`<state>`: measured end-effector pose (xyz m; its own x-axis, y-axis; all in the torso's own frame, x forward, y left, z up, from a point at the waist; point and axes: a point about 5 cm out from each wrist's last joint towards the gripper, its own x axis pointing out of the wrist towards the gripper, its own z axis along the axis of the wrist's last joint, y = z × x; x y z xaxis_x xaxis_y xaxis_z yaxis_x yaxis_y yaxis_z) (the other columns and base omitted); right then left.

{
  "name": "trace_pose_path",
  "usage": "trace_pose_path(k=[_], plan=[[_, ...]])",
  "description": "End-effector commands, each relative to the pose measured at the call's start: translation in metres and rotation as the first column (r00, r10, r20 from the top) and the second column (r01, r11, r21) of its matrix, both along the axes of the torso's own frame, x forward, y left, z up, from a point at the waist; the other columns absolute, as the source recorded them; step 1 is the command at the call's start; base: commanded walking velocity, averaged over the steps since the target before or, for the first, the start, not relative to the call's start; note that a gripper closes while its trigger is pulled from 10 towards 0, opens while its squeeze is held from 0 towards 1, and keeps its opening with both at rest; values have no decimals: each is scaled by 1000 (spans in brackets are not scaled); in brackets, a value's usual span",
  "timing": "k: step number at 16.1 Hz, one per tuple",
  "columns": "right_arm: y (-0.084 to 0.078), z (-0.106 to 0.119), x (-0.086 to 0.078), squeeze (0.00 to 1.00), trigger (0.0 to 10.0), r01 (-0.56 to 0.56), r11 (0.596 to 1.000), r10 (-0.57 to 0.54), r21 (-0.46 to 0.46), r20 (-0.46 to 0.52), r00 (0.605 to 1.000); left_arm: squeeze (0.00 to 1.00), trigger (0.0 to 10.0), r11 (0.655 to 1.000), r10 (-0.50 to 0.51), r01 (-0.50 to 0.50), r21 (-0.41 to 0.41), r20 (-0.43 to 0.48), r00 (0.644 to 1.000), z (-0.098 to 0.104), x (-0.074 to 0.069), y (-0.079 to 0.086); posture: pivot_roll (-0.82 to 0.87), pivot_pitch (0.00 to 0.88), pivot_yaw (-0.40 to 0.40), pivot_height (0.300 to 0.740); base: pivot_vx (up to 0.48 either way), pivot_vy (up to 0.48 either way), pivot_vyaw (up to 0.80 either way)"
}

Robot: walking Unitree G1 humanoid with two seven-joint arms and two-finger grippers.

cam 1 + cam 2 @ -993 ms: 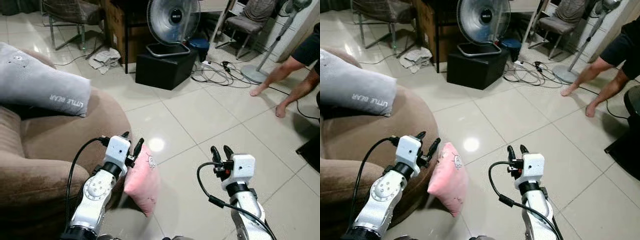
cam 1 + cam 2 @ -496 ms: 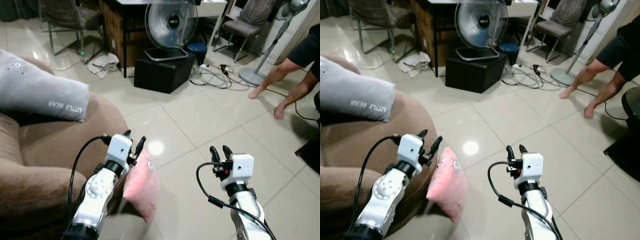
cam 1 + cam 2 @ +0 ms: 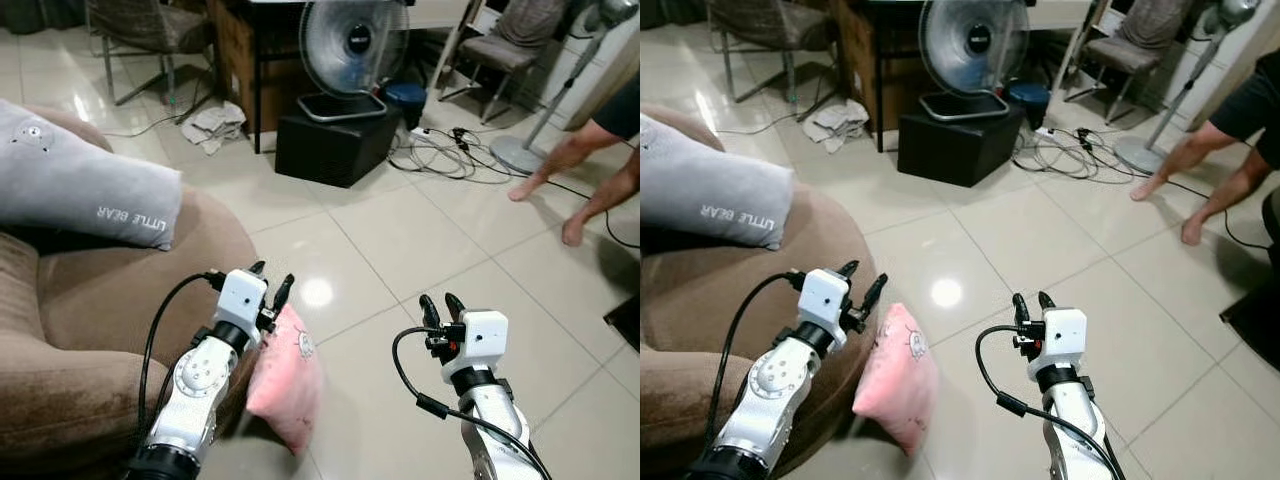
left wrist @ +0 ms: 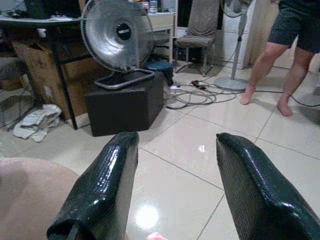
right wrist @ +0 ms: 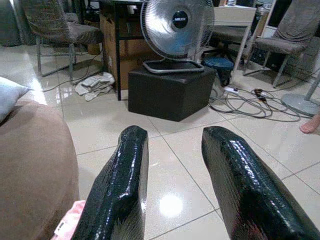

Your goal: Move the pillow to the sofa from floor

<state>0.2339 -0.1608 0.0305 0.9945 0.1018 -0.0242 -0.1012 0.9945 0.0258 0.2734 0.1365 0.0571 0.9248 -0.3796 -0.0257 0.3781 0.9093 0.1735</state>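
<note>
Pink square fabric pillow (image 3: 287, 379) with a small printed face stood on edge on the glossy beige tiled floor (image 3: 400, 230), leaning against the rounded brown plush sofa (image 3: 90, 330). Left gripper (image 3: 270, 283) hovered just above the pillow's top, fingers spread, empty. Right gripper (image 3: 438, 304) hung over bare tile, fingers parted, empty. Grey bolster cushion (image 3: 85, 190) lay on the sofa.

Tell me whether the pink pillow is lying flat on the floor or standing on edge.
On edge: the pink square pillow stands tilted on the glossy tiled floor, leaning against the brown sofa, beside the left claw.
</note>
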Motion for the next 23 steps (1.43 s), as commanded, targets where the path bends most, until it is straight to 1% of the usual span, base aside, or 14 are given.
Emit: trace_pose_path(k=[1, 4, 9, 11, 13, 19, 21, 23], plan=[[-4, 1, 0, 0, 10000, 6, 1000, -6, 1, -7, 1000, 0, 10000, 1000, -28, 28, 0, 3, 1000, -1, 0, -5, 47, 0, -132, 740, 304, 0, 0], [-4, 0, 0, 0, 10000, 9, 1000, -9, 4, -8, 1000, 0, 10000, 999, -38, 38, -2, 2, 999, -1, 0, -6, 42, 0, -126, 740, 305, 0, -723], [-5, 0, -3, 0, 10000, 18, 1000, -18, -4, -8, 1000, 0, 10000, 998, -58, 58, -4, 2, 998, -1, -1, -8, 38, 6, -119, 740, 325, 0, 0], [-5, 0, -4, 0, 10000, 17, 1000, -17, -4, -11, 1000, 0, 10000, 999, -43, 43, -10, 0, 999, -2, 0, -7, 36, 11, -117, 740, 0, 0, 0], [-4, 0, -4, 0, 10000, 11, 1000, -11, -12, -16, 1000, 0, 10000, 1000, -24, 24, 5, -10, 1000, -3, 0, -5, 35, 15, -119, 740, 0, 0, 0], [-5, 2, -3, 0, 10000, 0, 1000, 0, -12, -8, 1000, 0, 10000, 1000, -30, 30, 7, -11, 1000, -4, 1, -5, 29, 21, -124, 681, 0, 0, 0], [-6, 2, -3, 0, 10000, -1, 1000, 1, -15, -9, 1000, 0, 10000, 1000, -29, 29, 8, -9, 1000, -3, 1, -5, 27, 24, -124, 666, 0, 0, 0], [-6, 2, -5, 0, 10000, 0, 1000, 0, -13, -11, 1000, 0, 10000, 999, -31, 31, 14, -6, 999, -3, 2, -5, 27, 28, -122, 641, 0, 0, 0]])
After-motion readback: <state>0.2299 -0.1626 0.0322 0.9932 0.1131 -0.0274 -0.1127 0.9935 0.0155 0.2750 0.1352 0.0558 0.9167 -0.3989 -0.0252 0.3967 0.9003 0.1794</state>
